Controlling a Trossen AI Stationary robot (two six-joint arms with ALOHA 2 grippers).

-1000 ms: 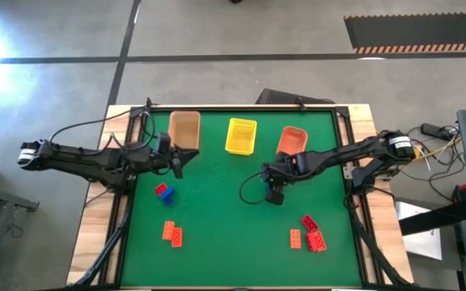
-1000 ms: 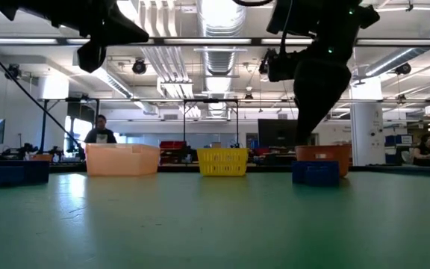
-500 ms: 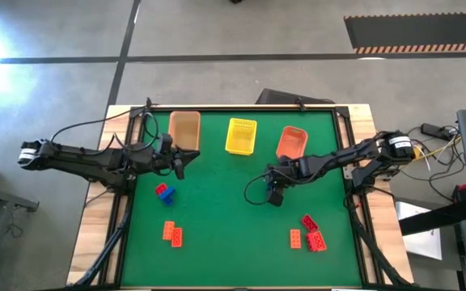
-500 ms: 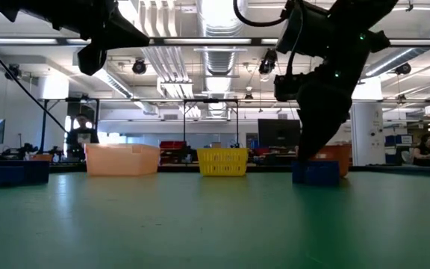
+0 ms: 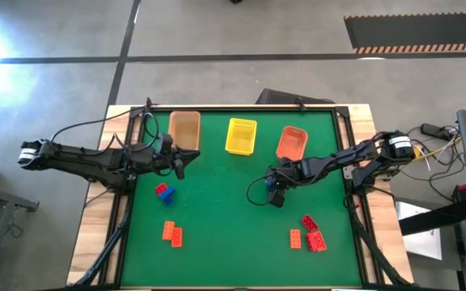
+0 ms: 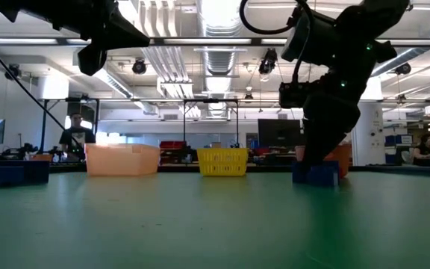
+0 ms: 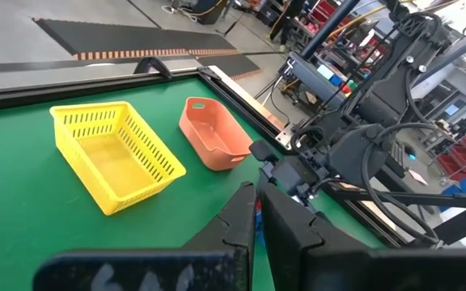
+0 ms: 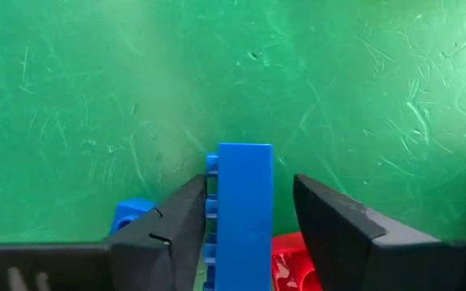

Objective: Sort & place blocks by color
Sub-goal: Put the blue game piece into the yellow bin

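My right gripper (image 5: 276,195) is open and low over the table's middle, right of centre. Its fingers stand on either side of a blue block (image 8: 243,212), which rests on the mat on its side, studs facing one finger. In the low view that block (image 6: 316,173) sits under the right gripper (image 6: 321,158). A red block (image 8: 294,260) and a blue piece (image 8: 132,215) lie right by it. My left gripper (image 5: 180,164) hovers shut beside the tan-orange basket (image 5: 184,129). Other blocks lie apart: a blue-and-red pair (image 5: 164,192), orange ones (image 5: 172,233), red ones (image 5: 313,232). My right gripper comes at the blue block from above, pointing down, its fingers across the block. One finger (image 8: 172,230) lies at the studded side (image 8: 209,206); the other finger (image 8: 338,230) stands off with green mat showing between. Whether either finger touches the block I cannot tell.
A yellow basket (image 5: 241,135) and a red-orange basket (image 5: 292,142) stand along the far edge beside the tan-orange one. An orange block (image 5: 295,238) lies with the red ones near the right front. Bare green mat (image 5: 225,218) spreads over the near middle. A person stands in the room behind.
My right gripper has come down from above the blue block until its fingers reach the table on either side of it, with the wrist dropping lower. The block has stayed where it was. The left arm has kept still.
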